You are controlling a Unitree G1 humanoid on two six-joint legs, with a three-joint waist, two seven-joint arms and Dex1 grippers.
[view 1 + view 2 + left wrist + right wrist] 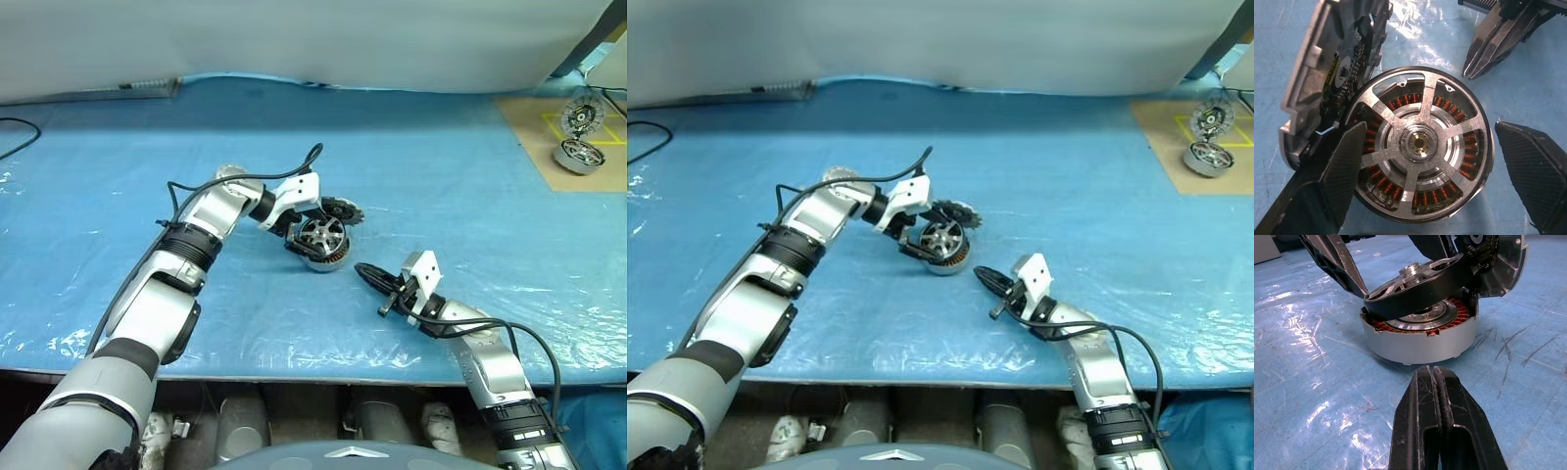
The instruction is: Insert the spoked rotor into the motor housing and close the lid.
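- Blue plastic sheet (460, 196) covers the table, wrinkled and glossy.
- Right gripper (370, 279) lies low near the front edge, fingers pressed together, pointing at the motor housing (1418, 340).
- Spoked rotor (1420, 144) sits tilted on the housing's copper windings.
- Left gripper (1430, 171) straddles it, jaws wide.
- Lid (343, 210) leans just behind.

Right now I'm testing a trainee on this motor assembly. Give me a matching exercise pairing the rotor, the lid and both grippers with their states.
Things:
1. rotor
2. lid
3. left gripper
4. right gripper

States:
A. shut
B. lying tilted on top of the housing
C. open, one finger on each side of the rotor
D. propped on edge beside the housing

Pairs: 1-B, 2-D, 3-C, 4-A
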